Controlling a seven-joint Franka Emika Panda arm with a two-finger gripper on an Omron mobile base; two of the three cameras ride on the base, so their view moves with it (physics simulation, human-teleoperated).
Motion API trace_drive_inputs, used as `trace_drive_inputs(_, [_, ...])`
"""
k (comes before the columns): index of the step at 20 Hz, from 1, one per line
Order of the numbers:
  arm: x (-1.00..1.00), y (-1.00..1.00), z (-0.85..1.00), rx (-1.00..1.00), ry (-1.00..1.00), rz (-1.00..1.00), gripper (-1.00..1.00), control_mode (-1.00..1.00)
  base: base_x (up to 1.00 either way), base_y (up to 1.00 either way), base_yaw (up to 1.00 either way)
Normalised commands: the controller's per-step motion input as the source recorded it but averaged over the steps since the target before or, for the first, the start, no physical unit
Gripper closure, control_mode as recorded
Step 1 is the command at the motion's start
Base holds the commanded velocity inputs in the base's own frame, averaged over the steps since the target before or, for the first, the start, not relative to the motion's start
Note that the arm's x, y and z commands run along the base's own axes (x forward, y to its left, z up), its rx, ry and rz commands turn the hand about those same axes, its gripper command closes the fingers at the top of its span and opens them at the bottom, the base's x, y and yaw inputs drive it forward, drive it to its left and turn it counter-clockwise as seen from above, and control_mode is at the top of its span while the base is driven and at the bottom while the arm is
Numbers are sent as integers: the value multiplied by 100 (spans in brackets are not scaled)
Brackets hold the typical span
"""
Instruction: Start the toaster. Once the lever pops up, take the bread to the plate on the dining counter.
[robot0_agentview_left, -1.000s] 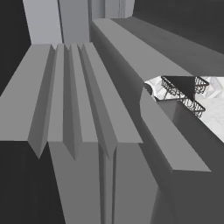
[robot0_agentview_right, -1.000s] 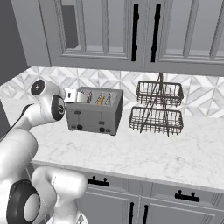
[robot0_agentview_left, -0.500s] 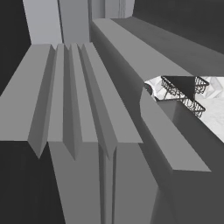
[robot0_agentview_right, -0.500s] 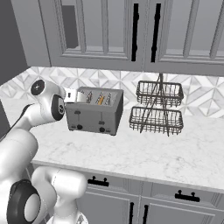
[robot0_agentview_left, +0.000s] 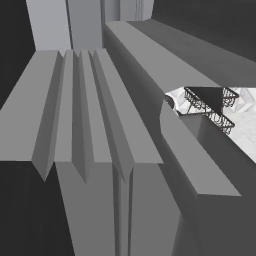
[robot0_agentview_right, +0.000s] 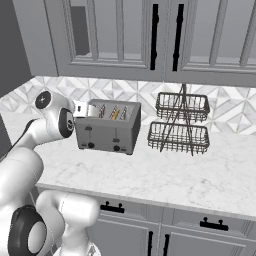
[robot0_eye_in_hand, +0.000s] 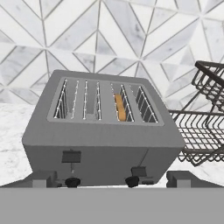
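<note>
A grey toaster (robot0_eye_in_hand: 103, 131) stands on the white marble worktop (robot0_agentview_right: 165, 175) against the tiled wall. The bread (robot0_eye_in_hand: 119, 107), a tan slice, sits down in a slot toward the toaster's right end and also shows as bread (robot0_agentview_right: 115, 114) in the right base view. On the front, the right lever (robot0_eye_in_hand: 139, 171) sits lower than the left lever (robot0_eye_in_hand: 71, 156). My gripper (robot0_eye_in_hand: 113, 179) is open, its fingertips (robot0_eye_in_hand: 41, 178) spread wide just before the toaster's lower front, holding nothing. The plate and the dining counter are out of view.
A two-tier dark wire basket rack (robot0_agentview_right: 180, 125) stands right of the toaster (robot0_agentview_right: 107, 131). Upper cabinets (robot0_agentview_right: 150, 35) hang above, drawers (robot0_agentview_right: 165, 230) below. My arm's wrist (robot0_agentview_right: 57, 117) is at the toaster's left end. Grey cabinet surfaces (robot0_agentview_left: 90, 125) block the left base view.
</note>
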Motion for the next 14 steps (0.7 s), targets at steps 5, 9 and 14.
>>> trace_drive_inputs(5, [0,0,0,0,0,0,-100,-100,0,0,0])
trace_drive_inputs(9, [0,0,0,0,0,0,-100,-100,0,0,0])
trace_drive_inputs(14, [0,0,0,0,0,0,-100,-100,0,0,0])
